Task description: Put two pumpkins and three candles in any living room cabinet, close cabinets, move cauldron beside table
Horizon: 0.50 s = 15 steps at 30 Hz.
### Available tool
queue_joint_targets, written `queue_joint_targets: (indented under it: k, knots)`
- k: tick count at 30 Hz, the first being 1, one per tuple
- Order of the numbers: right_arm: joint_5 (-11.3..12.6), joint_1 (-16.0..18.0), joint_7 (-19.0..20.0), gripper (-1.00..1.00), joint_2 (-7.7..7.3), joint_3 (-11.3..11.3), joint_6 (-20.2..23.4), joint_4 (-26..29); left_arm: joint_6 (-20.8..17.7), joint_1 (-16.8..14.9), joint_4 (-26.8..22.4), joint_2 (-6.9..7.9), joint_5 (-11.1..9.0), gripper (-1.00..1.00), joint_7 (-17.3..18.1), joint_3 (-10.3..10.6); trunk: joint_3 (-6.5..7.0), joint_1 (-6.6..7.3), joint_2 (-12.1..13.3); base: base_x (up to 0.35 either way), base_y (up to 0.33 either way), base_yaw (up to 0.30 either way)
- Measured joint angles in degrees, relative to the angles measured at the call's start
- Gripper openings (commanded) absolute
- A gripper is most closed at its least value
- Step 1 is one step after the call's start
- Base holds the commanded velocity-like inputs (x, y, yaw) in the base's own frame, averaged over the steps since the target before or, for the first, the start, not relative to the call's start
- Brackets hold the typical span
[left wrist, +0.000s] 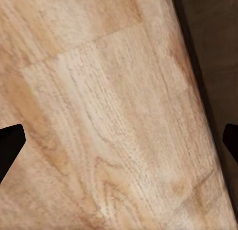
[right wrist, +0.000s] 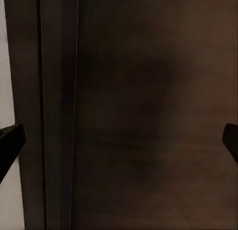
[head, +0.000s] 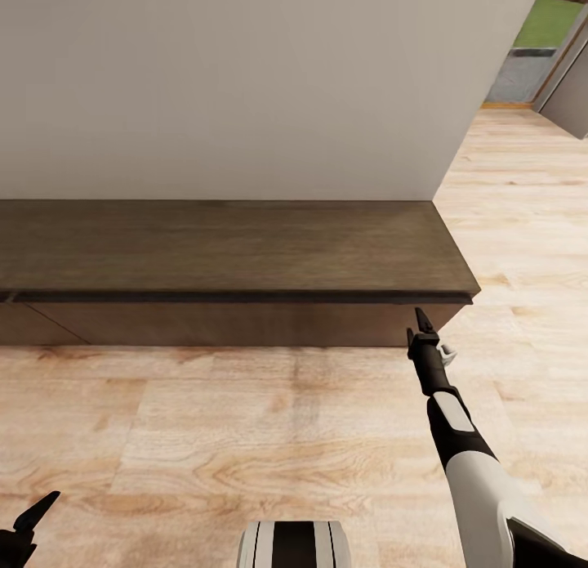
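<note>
Cabinet [head: 229,253] first: we see the long, low dark-brown unit standing against the pale wall [head: 245,86], its flat top bare wood and its fronts flush beneath the overhanging top edge, so from the head view it looks closed; its right end is level with where the wall turns a corner. Light wood-plank floor [head: 204,437] runs in front of it and on past its right end toward an open doorway with grass beyond. We find the right gripper [head: 422,324] reached forward, its tip just at the cabinet's front near the right end; in the right wrist view its fingertips [right wrist: 11,143] sit wide apart at the frame's edges, with the dark front close ahead. Our left gripper [head: 33,515] hangs low over the floor; its fingers [left wrist: 10,143] also stand spread, nothing between them.
</note>
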State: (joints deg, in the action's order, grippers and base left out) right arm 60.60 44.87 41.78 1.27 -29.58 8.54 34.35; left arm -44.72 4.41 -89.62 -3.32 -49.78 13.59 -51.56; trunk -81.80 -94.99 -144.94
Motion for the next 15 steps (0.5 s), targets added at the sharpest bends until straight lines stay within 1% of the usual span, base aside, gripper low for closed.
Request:
queue_joint_targets:
  k: [6,11,15]
  knots:
    - [-0.01,0.00,0.37,1.00,0.07,0.03,-0.22,-0.07,-0.05,-0.03,0.00,-0.05,0.00,1.00,-0.01,-0.04,0.00,0.00,0.00,0.002,0.000,0.000]
    - [-0.02,0.00,0.45,1.00,0.05,0.11,-0.32,-0.06,0.06,-0.01,0.00,-0.33,0.08,1.00,-0.08,-0.08,0.00,0.02,0.00,0.148,0.000,0.000]
    - [-0.04,0.00,0.46,1.00,0.01,0.12,-0.34,-0.06,0.10,0.00,0.00,-0.27,0.09,1.00,-0.09,-0.08,0.00,0.01,0.00,0.069,0.000,0.000]
